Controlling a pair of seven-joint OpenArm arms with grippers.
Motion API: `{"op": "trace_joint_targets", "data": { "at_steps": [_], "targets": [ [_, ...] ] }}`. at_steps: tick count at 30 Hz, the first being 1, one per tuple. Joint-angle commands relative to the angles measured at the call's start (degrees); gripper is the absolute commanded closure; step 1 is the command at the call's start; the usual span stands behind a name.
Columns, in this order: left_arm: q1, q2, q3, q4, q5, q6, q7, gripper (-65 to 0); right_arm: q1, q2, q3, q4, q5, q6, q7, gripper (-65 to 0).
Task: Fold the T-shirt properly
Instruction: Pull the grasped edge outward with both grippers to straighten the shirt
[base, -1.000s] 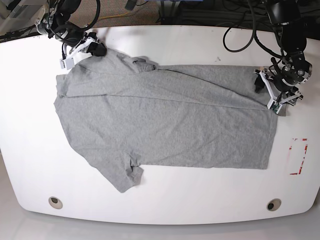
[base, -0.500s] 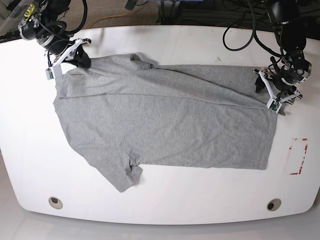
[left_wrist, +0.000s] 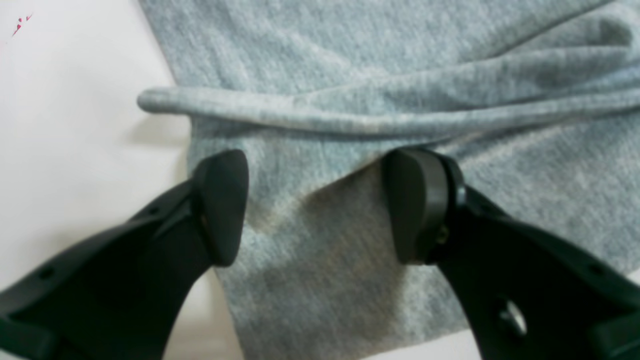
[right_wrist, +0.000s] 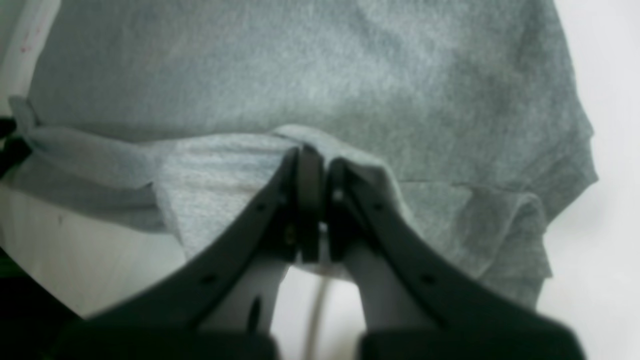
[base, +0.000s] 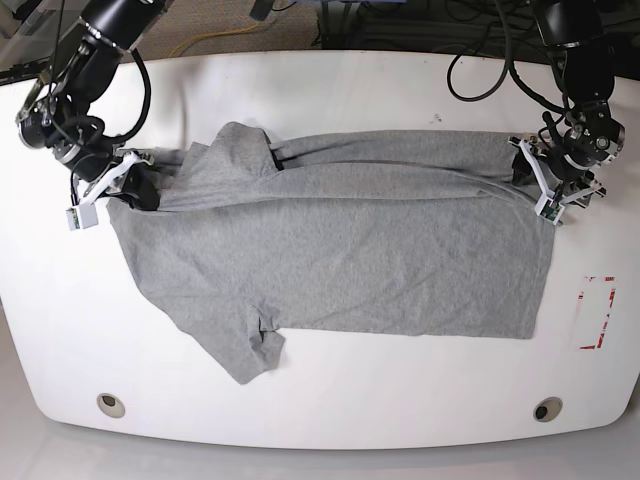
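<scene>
- Two arms work at opposite ends of the T-shirt (base: 330, 250), which lies spread across the white counter (base: 330, 90); only the base view takes in the whole garment.
- From the base view, the shirt's far edge is doubled over into a long fold running between the two pincers, while one short sleeve (base: 255, 350) lies flat toward the near edge of the counter.
- The right pincer (right_wrist: 312, 165) appears in its wrist view with both fingers pressed together, pinching a ridge of grey cloth; the base view shows it clearly, with its black arm, at the shirt's end, on that view's left.
- The left pincer (left_wrist: 315, 200) appears in its wrist view with fingers spread wide, one over bare counter at the cloth's edge and the other over the fabric; a rolled fold of cloth (left_wrist: 350, 112) crosses just beyond the tips and is not clamped.
- The base view places this left pincer at the shirt's corner on that view's right, detail the wrist camera cannot give.
- A red-marked rectangle (base: 597, 312) on the counter, well apart from the shirt's hem side, shows clearly in the base view; the left wrist view catches just a speck of red at its corner.
- No lettering is visible on the upturned grey side in any view.
</scene>
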Motion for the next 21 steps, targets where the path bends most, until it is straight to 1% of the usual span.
{"op": "trace_joint_targets", "data": {
  "at_steps": [1, 3, 7, 9, 12, 15, 16, 19, 21],
  "targets": [
    [0.54, -0.63, -0.10, 0.14, 2.95, -0.10, 2.94, -40.4, 2.71, 2.34, -1.84, -2.78, 1.36, 0.30, 1.33, 0.0],
    [0.54, -0.63, -0.10, 0.14, 2.95, -0.10, 2.94, -40.4, 4.73, 3.57, -3.95, -5.60, 1.36, 0.30, 1.69, 0.0],
    [0.54, -0.63, -0.10, 0.14, 2.86, -0.10, 2.94, -40.4, 8.60, 4.36, -6.33, -10.78, 1.19, 0.30, 3.00, 0.0],
    [0.54, -0.63, -0.10, 0.14, 2.86, -0.10, 2.94, -40.4, 10.18, 4.71, -6.85, -13.07, 1.19, 0.30, 3.36, 0.0],
    [0.54, -0.63, -0.10, 0.14, 2.86, -0.10, 2.94, -40.4, 12.82, 6.38, -7.21, -17.38, 1.01, 0.30, 3.79, 0.0],
    [0.54, -0.63, -0.10, 0.14, 2.86, -0.10, 2.94, -40.4, 15.28, 7.35, -7.21, -21.60, -0.75, 0.30, 3.79, 0.0],
    [0.54, -0.63, -0.19, 0.14, 2.86, -0.10, 2.94, -40.4, 15.90, 7.87, -7.21, -22.83, -2.15, 0.30, 3.79, -3.0],
    [0.54, -0.63, -0.19, 0.22, 2.86, -0.10, 2.94, -40.3, 17.92, 8.40, -6.85, -25.47, -8.75, 0.30, 4.06, -19.7],
    [0.54, -0.63, -0.19, 0.22, 2.86, -0.10, 2.94, -40.3, 17.74, 8.67, -6.77, -25.55, -11.38, 0.30, 5.11, -28.9]
  ]
}}
